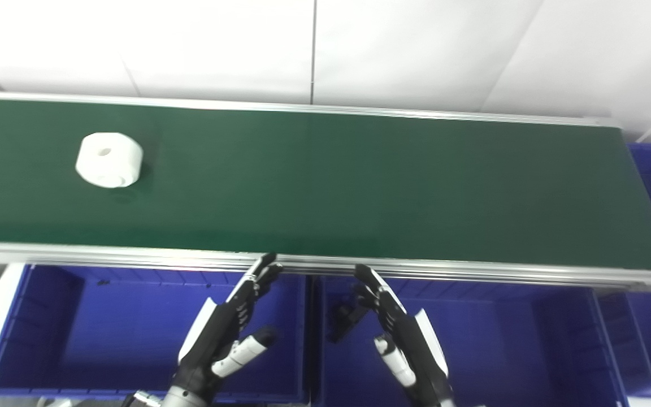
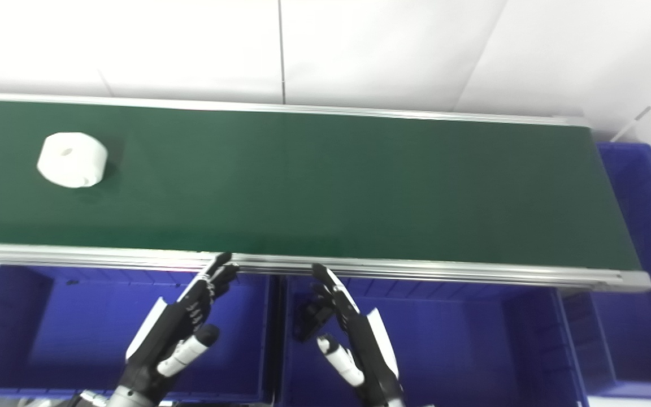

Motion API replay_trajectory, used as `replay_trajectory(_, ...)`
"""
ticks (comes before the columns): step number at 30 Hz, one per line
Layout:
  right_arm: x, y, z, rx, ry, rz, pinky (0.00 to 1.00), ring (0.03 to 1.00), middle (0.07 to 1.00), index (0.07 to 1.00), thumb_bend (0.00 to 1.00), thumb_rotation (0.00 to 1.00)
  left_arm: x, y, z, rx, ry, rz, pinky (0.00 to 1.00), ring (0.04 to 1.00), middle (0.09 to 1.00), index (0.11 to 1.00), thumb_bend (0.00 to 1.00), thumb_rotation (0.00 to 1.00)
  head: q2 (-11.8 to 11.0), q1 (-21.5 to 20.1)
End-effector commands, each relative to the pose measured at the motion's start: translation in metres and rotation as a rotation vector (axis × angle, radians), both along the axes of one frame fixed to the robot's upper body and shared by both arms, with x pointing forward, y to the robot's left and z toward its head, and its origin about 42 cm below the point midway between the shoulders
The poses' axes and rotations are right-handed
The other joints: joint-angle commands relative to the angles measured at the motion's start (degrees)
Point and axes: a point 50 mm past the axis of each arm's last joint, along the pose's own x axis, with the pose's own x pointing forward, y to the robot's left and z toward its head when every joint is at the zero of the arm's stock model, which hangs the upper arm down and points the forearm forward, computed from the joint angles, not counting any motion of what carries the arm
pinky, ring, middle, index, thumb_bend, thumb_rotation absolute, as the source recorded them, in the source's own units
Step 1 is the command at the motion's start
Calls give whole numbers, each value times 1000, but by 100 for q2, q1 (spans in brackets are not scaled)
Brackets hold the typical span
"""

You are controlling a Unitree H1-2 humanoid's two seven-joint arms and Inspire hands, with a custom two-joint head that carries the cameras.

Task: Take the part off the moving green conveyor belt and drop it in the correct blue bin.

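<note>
A: Where's the part [image 1: 109,160]?
B: Far left on the belt [image 1: 359,181]. Left hand [image 1: 225,333] and right hand [image 1: 402,333] wait, fingers spread, holding nothing.
A: Heavy?
B: Looks light and hard, maybe plastic. Grab its round sides.

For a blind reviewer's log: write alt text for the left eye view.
A white part with a center hole sits at the belt's left end. Both open hands, left hand and right hand, hover over blue bins below the belt's near rail, holding nothing.
</note>
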Motion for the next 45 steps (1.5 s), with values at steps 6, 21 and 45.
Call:
replay_trajectory(6, 4, -7, -3, 43, -81, -1, 869, 891, 937, 935, 942, 1000, 3, -11, -3, -13, -63, 16, 882, 910, 902, 915, 844, 702, -245, 226)
replay_trajectory(21, 5, -6, -12, 54, -62, 2, 876, 888, 933, 931, 975, 1000, 5, -9, -13, -16, -62, 9, 835, 890, 883, 879, 879, 656, -518, 250)
replay_trajectory(45, 15, 5, -22, 94, -45, 12, 804, 876, 905, 918, 950, 1000, 49, -1, 75, -236, -516, -18, 644, 780, 781, 767, 986, 348, -1131, 345)
